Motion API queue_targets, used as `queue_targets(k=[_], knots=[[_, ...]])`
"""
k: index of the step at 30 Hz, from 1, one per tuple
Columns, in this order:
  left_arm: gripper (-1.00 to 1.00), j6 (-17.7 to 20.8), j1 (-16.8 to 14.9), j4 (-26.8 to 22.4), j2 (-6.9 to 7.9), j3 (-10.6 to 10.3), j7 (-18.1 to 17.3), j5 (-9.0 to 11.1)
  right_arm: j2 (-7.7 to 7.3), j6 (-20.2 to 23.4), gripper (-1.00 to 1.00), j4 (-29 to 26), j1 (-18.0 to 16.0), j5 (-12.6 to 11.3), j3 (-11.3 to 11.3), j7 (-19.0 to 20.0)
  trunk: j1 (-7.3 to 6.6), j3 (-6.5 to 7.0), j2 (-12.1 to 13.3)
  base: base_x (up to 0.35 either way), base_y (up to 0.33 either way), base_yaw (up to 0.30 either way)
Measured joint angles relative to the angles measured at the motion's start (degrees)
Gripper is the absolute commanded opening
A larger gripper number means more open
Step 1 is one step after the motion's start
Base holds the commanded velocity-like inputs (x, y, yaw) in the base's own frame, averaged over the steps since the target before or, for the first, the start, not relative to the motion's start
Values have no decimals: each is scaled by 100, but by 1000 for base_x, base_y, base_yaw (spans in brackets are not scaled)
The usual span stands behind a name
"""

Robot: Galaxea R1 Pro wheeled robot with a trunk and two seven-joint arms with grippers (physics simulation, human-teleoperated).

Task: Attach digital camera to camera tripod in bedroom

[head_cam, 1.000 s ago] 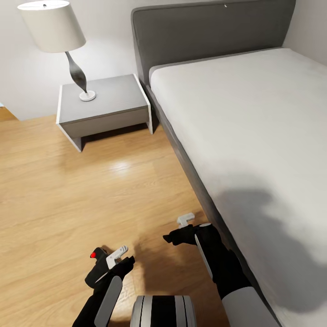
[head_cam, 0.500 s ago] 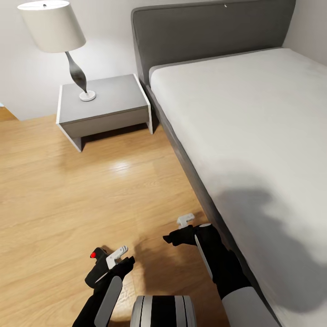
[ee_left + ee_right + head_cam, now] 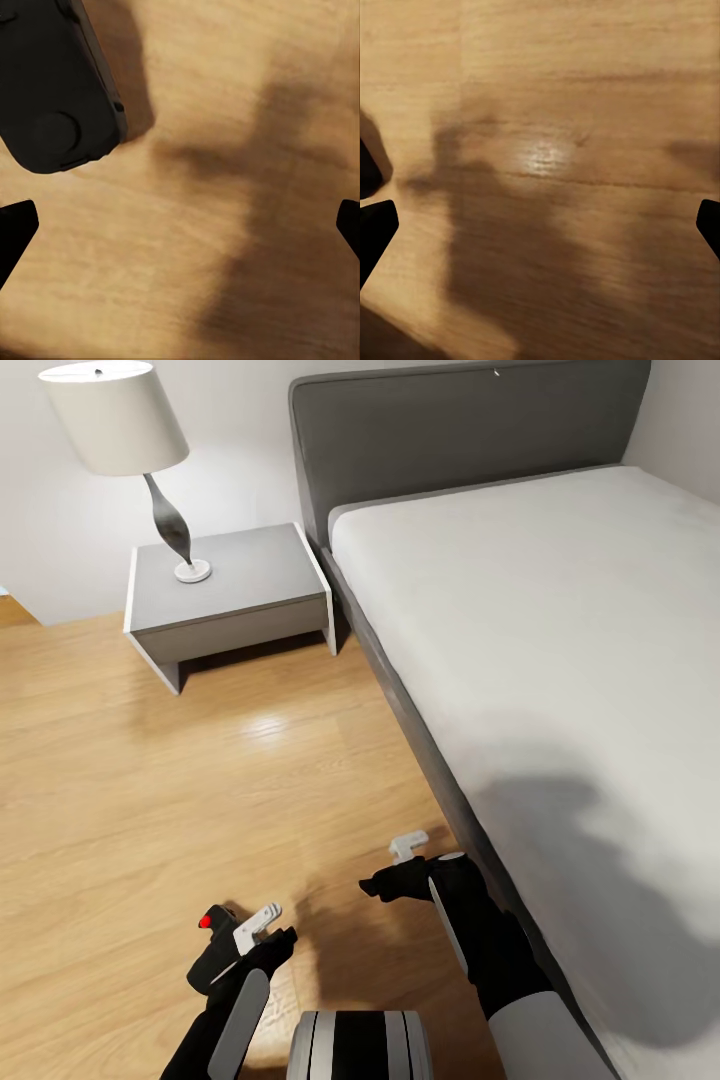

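The digital camera is lying on the floor just beside the gaping left tool, nearer than the open right tool.

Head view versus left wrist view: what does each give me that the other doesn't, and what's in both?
Head view: the bed, nightstand and lamp, plus the red spot on the camera.
Left wrist view: the left gripper open wide over bare floor, with the camera lying outside its gap rather than between the fingers.
Both: the camera and the wood floor.
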Motion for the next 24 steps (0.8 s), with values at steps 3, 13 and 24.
queue_targets(k=[3,13,24], knots=[[100,-39,0,8,0,4,5,92,0,-2,100,0,0,0,2,0,0,0,0,0,0,0],[100,-572,0,198,10,10,89,553,0,-3,100,1,0,-7,4,0,0,0,0,0,0,0],[100,-759,0,321,20,14,257,669,0,-3,100,1,0,-9,4,0,0,0,0,0,0,0]])
